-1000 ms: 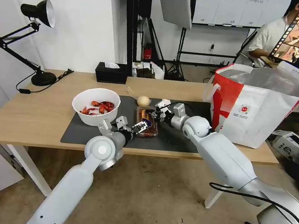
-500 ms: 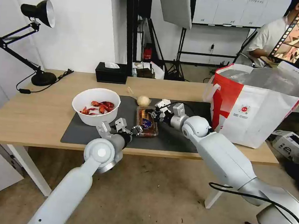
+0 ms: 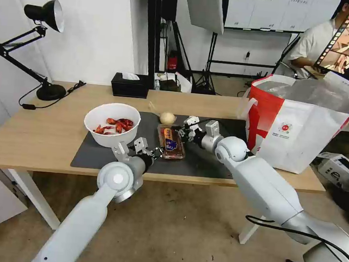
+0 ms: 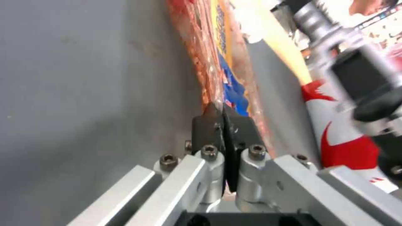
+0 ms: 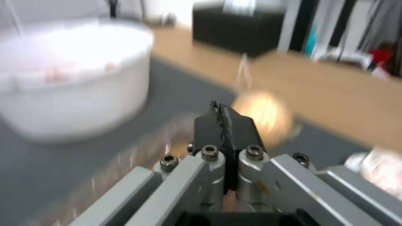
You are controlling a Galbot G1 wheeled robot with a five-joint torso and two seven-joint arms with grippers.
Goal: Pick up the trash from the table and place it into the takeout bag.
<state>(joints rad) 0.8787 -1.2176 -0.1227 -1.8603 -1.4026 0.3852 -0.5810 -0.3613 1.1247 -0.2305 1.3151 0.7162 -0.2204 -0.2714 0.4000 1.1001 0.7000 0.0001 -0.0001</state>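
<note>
Right now your left gripper (image 3: 159, 150) sits low at the near corner of the clear tray (image 3: 171, 142), and in the left wrist view its fingers (image 4: 209, 125) are pressed together on the tray's thin plastic edge, with the reddish scraps inside the tray (image 4: 222, 72) and its yellow and blue label running away from the tips. Your right gripper (image 3: 181, 131) is at the far right side of the same tray; in the right wrist view its fingers (image 5: 241, 128) are pressed flat against each other, but you cannot tell from these views whether any of the tray's rim is caught between them. The tray lies on the dark grey mat (image 3: 204, 162) in the middle of the table (image 3: 38, 134).

Just left of the tray stands the white bowl (image 3: 111, 123) with its red shells, upright on the mat and clear of both arms. Beyond the tray, near the mat's far edge, rests the beige lump (image 3: 167, 117), close to your right gripper but not touching it.

To your right the takeout bag (image 3: 302, 131) stands upright on the table's right end, mouth open, foil lining showing, well apart from the tray. At the table's back edge sit the black tissue box (image 3: 130, 85) and, far left, the desk lamp (image 3: 30, 43).
</note>
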